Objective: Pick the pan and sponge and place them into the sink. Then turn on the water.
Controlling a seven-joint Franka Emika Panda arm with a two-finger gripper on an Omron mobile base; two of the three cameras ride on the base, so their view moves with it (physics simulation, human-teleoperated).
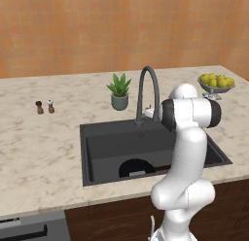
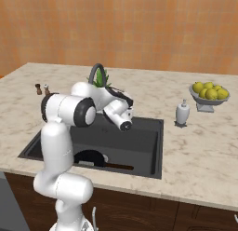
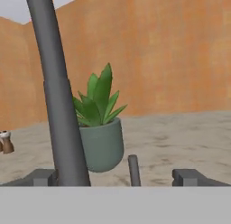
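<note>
The dark sink [image 1: 97, 138] is set into the marble counter. The black pan [image 1: 136, 166] lies in the basin near its front wall, its thin handle [image 2: 118, 167] pointing right. A small pale pad, the sponge [image 1: 137, 173], lies at the pan's front edge. My gripper [image 3: 117, 177] is open and held level behind the basin, at the foot of the arched tap [image 3: 58, 105]. The tap's short upright lever [image 3: 133, 170] stands between my fingertips [image 3: 43, 177], touching neither. The tap's pipe rises close by the left fingertip. No water is in view.
A potted plant [image 3: 101, 137] stands just behind the tap. A bowl of yellow fruit [image 2: 210, 92] and a white soap bottle [image 2: 182, 112] are on the counter to the right. Two small shakers [image 1: 44, 107] stand at the left.
</note>
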